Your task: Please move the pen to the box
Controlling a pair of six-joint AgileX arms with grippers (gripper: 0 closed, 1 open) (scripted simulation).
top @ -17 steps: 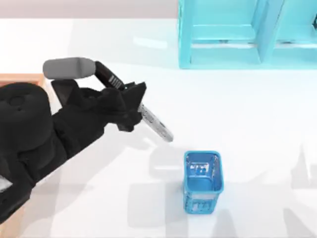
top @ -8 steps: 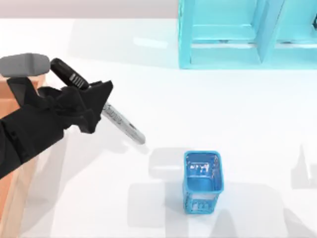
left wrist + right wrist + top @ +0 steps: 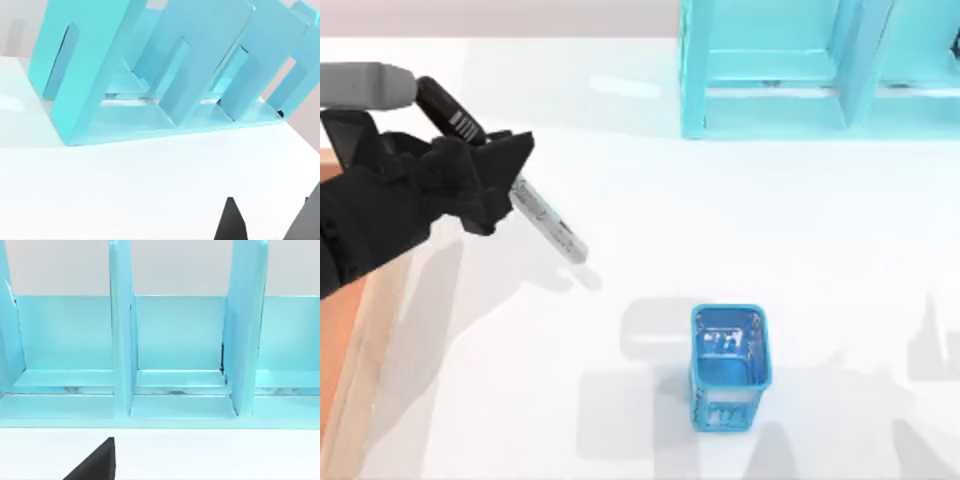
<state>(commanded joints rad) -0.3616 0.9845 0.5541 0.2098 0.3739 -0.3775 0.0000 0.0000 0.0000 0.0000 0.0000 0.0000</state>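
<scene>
Three views: each gives a different piece of the scene.
Top view: left gripper (image 3: 505, 175) hangs above the white table (image 3: 740, 220), to the left of the blue mesh basket (image 3: 728, 365) and farther toward the back of the table than it; the wooden box (image 3: 355, 330) lies at the table's left edge, well apart from the basket.
Left wrist view: cyan shelf unit (image 3: 165, 75) seen at a slant across bare table, with two dark fingertips (image 3: 231, 222) at the edge of the picture; part of the pen is in it, the basket is not.
Right wrist view: the same shelf unit (image 3: 175, 355) seen square on, compartments side by side, with a dark finger (image 3: 97, 465) of the right gripper low in the picture; whether that gripper is open I cannot tell.
Pen (image 3: 545, 215): clamped in the left gripper's jaws, which are closed on its barrel just below the black cap; it tilts, cap pointing up and away from the basket, silver-grey barrel slanting down toward the basket.
Pen and box: the pen is in the air just beside the box's right rim, over the table rather than over the box.
</scene>
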